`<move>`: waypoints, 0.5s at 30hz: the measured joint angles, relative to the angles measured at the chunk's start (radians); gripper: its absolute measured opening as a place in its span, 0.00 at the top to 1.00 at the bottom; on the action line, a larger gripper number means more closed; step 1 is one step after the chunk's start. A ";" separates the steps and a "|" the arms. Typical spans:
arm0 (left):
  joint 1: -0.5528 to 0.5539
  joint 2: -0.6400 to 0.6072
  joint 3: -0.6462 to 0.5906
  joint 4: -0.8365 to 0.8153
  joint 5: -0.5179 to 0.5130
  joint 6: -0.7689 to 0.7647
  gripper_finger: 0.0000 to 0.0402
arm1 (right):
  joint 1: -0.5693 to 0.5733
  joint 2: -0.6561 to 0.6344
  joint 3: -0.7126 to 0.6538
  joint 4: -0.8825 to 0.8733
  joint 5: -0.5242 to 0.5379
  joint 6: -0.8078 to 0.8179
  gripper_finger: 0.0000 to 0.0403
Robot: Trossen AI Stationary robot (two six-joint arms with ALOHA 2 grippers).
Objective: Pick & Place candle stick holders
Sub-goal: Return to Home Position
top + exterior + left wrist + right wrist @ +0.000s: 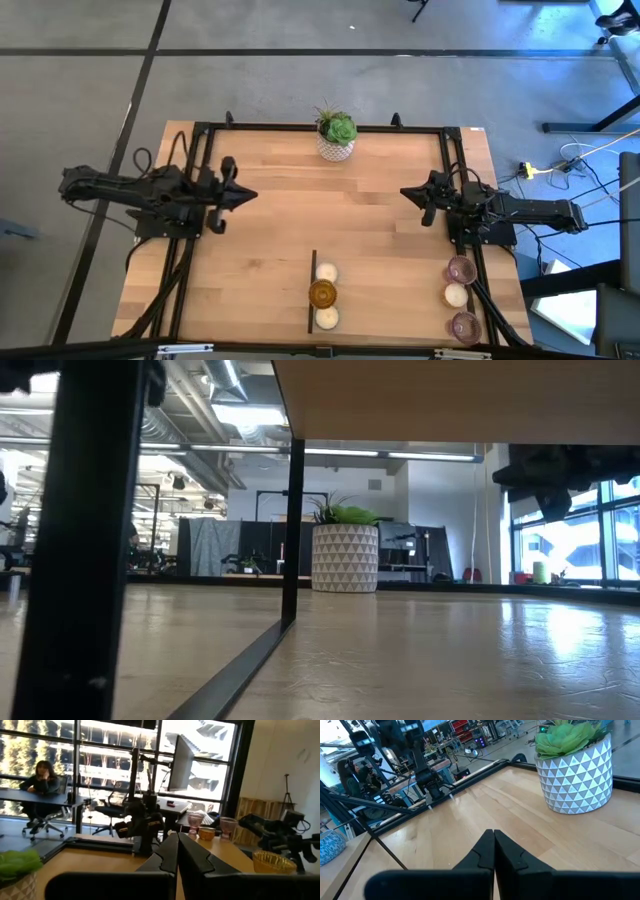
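Left-middle of the high view: my left gripper (250,196), fingers pinched together on nothing, tip aimed at the centre of the table (260,265). Well apart from every holder.

Bottom centre: the first column of candle stick holders, just right of a thin dark bar (313,290). Cream holder (326,272) uppermost, amber holder (323,294) in the middle, second cream holder (326,318) lowest. Neighbours are touching or nearly so.

Top centre: plant pot (337,148) at the table's far edge. Not part of the job.

Right-middle: my right gripper (405,192), likewise clamped on air, facing the left one across bare wood.

Lower right: second column along the table's edge. Mauve holder (460,268), amber holder with a cream top (456,295), second mauve holder (465,325).

Judgement: all six sit in two tidy columns and I carry nothing. Placing looks finished; only parking the arms remains, if that.

View notes:
- The low view shows no holders, only the pot beyond a wooden slab (450,400) overhead on black posts (85,540). From above that slab does not read as raised.
- The left wrist view gives the mauve pair and the amber glass side-on. A person (42,777) sits at a desk in its upper left.
- The right wrist view shows the pot close up and the left arm far off.
- Both wrist views show the fingers meeting in a seam.
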 joint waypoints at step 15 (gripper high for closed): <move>-0.019 -0.394 -0.273 -0.077 0.006 0.025 0.99 | 0.000 0.000 0.000 0.000 0.000 0.000 1.00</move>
